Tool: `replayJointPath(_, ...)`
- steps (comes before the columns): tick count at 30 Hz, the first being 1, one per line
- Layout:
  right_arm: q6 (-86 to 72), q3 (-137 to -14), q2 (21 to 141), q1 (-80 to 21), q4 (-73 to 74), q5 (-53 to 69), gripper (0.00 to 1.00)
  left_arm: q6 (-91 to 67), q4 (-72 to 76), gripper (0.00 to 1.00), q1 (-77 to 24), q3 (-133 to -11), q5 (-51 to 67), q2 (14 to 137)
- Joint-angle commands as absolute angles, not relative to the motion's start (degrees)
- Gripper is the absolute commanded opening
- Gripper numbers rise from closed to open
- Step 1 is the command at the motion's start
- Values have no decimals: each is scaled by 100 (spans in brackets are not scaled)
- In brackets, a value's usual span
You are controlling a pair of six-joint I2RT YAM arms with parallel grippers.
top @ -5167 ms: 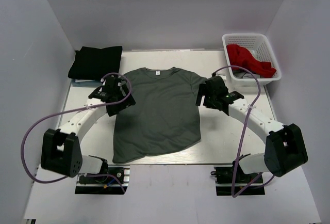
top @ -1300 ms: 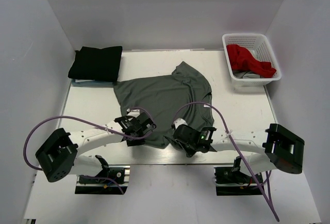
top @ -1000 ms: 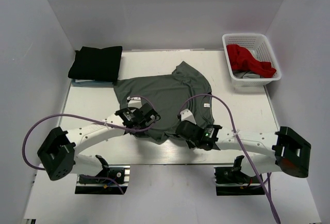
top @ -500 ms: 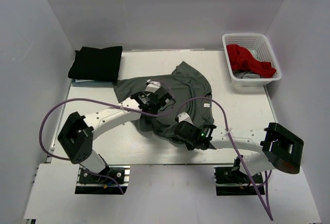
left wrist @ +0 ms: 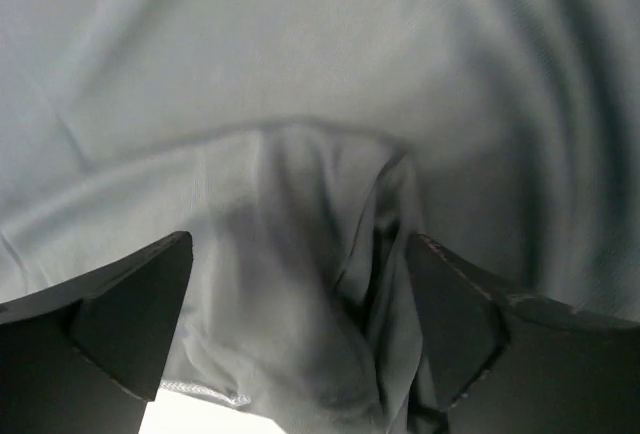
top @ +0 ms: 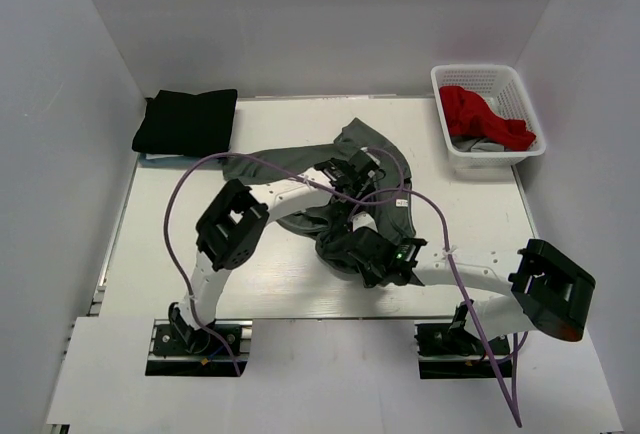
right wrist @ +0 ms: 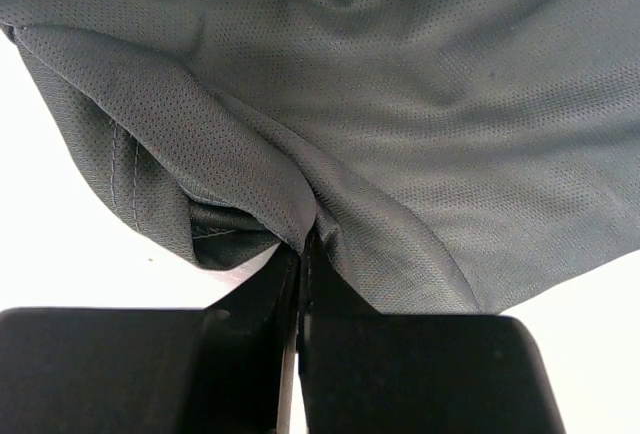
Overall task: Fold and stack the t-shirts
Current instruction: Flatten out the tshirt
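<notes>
Dark grey t-shirt (top: 362,142), between black t-shirt (top: 186,121) and basket (top: 497,161): right pincer (right wrist: 302,254) clamps it, left pincer (left wrist: 300,254) apart.

Nothing legible — the small white label near the dark grey t-shirt's collar bears print, but too tiny to read surely.

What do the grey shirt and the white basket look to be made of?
Grey shirt: thin knit mesh fabric, probably synthetic, matt; the right wrist view shows tiny pinholes and soft folds. Basket: rigid white plastic, it seems, with moulded lattice walls.
</notes>
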State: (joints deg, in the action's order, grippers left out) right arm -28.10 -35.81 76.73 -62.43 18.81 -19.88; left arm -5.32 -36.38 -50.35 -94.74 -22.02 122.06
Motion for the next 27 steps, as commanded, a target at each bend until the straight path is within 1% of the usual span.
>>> replayJointPath(1,-2804,-3489,7620,-6144,1758,-1855,0,-1078,-3605,100,-4887,-9125,-2242,11278)
replayJointPath(2,-2769,-3481,7638,-6126,1758,-1820,0,-1220,-3534,100,-4808,-8819,-2241,10850)
replayJointPath(4,-2769,-3489,7681,-6091,1731,-1776,0,-1431,-3236,100,-4755,-8266,-1970,10435)
replayJointPath(6,-2751,-3507,7725,-6039,1723,-1732,0,-1581,-3120,100,-4694,-7973,-1803,9978)
replayJointPath(9,-2742,-3524,7752,-6003,1758,-1722,0,-1898,-3120,100,-4693,-7612,-1618,9748)
replayJointPath(10,-2751,-3516,7769,-5994,1758,-1697,0,-1951,-3120,100,-4693,-7429,-1539,9695)
replayJointPath(11,-2768,-3524,7770,-5985,1775,-1679,0,-1951,-3042,97,-4693,-7348,-1303,9694)
replayJointPath(12,-2786,-3524,7778,-5951,1749,-1696,0,-2021,-3041,97,-4693,-7295,-1135,9694)
replayJointPath(14,-2795,-3525,7796,-5907,1775,-1661,0,-2082,-2971,93,-4693,-7242,-775,9799)
replayJointPath(21,-2778,-3524,7840,-5845,1784,-1591,0,-2215,-3041,87,-4693,-7295,-448,10168)
replayJointPath(24,-2769,-3498,7814,-5810,1749,-1565,0,-2303,-3181,77,-4693,-7479,-431,10458)
replayJointPath(25,-2786,-3498,7831,-5792,1766,-1573,0,-2303,-3182,67,-4693,-7479,-370,10537)
replayJointPath(27,-2804,-3480,7813,-5774,1801,-1591,0,-2364,-3391,54,-4693,-7602,-369,10670)
